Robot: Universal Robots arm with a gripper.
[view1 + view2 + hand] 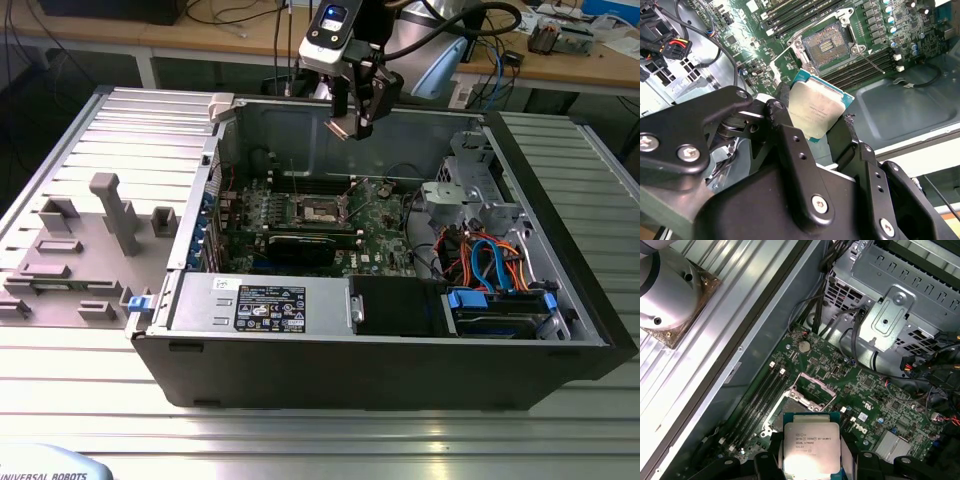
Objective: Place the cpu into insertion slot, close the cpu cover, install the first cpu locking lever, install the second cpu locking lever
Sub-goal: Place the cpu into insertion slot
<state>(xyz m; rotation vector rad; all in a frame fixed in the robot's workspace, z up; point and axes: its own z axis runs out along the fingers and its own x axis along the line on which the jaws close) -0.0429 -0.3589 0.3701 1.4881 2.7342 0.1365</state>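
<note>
My gripper (pixel 355 118) hangs above the open computer case, shut on the cpu (pixel 343 127), a flat square chip with a dull silver top. In both wrist views the cpu (pixel 815 110) (pixel 811 450) sits clamped by its edges between the black fingers (pixel 782 107). The insertion slot (pixel 318 209) (pixel 827 44) lies open on the green board, well below the chip and apart from it. In the first wrist view the slot (pixel 801 401) is partly hidden behind the chip. The cpu cover (pixel 353 192) looks tipped up at the socket's side. A thin lever rod (pixel 872 62) sticks out beside the socket.
Long memory slots (pixel 865 65) flank the socket. A black card (pixel 300 246) lies just in front of it, with a power supply (pixel 260 302) nearer the case front. A drive cage with coloured cables (pixel 490 262) fills the exterior view's right. Grey fixture blocks (pixel 110 215) stand outside the case.
</note>
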